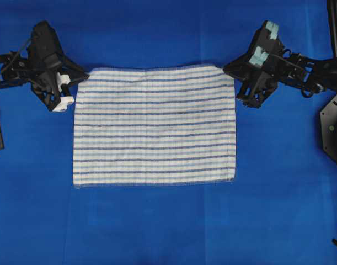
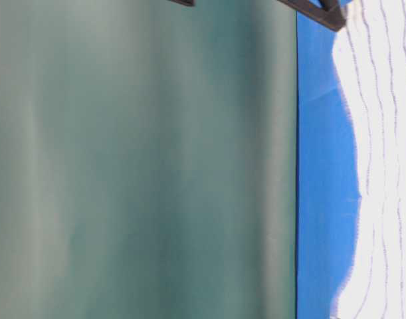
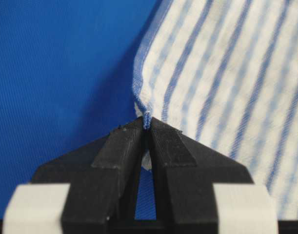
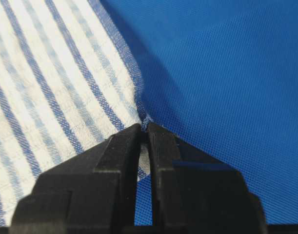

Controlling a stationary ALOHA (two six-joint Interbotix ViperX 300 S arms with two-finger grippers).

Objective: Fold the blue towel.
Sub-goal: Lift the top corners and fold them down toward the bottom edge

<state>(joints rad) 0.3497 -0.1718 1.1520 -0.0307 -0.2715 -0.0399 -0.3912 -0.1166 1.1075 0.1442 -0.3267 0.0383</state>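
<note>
Overhead exterior: both grippers, left (image 1: 74, 84) and right (image 1: 230, 70), clamp the white blue-striped woven towel's (image 1: 154, 127) 10 and 2 o'clock corners by thin pinches, which may slip when lifted.

- The white blue-striped towel (image 1: 154, 127) lies spread out in the middle of the surface (image 1: 157, 226).
- The left gripper (image 1: 86, 75) sits at the towel's far left corner, with its jaws pinched on that corner.
- The right gripper (image 1: 224, 69) sits at the far right corner, its jaws likewise pinched on the cloth.
- The two arms reach in from opposite sides, well apart, with the towel's far edge stretched between them.
- The near edge rests flat on the surface.
</note>
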